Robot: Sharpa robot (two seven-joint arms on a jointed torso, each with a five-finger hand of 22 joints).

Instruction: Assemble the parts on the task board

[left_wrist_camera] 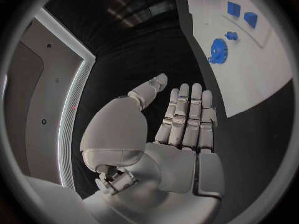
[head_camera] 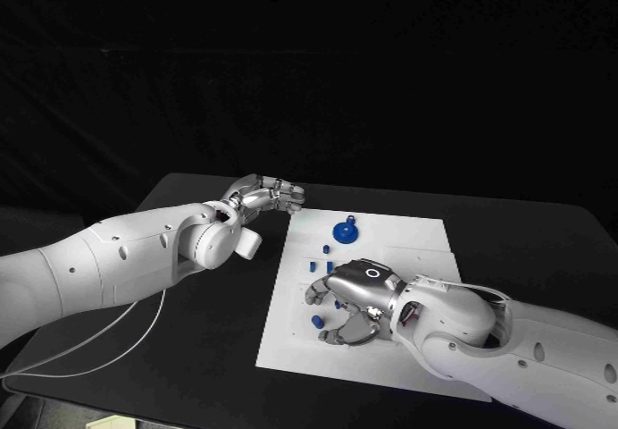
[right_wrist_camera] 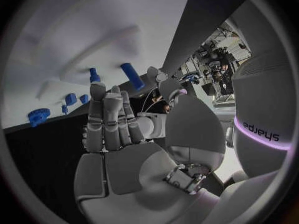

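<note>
The white task board (head_camera: 402, 243) lies in the middle of the black table. A blue gear (head_camera: 346, 231) stands near its far left corner, with two small blue pieces (head_camera: 313, 264) just in front of it. My right hand (head_camera: 346, 308) hovers low over the board's left-middle part and holds nothing. In the right wrist view its fingers (right_wrist_camera: 109, 119) are bent. A blue peg (right_wrist_camera: 132, 75) and a second peg (right_wrist_camera: 94, 75) stand just beyond the fingertips. My left hand (head_camera: 264, 195) hangs over the table at the board's far left corner. Its fingers (left_wrist_camera: 187, 117) are straight and empty.
The left wrist view shows the gear (left_wrist_camera: 218, 50) and small blue pieces (left_wrist_camera: 241, 14) on the board (left_wrist_camera: 255, 79), off to the side of my left hand. Black table surrounds the board, and a white cable (head_camera: 104, 353) lies at the near left.
</note>
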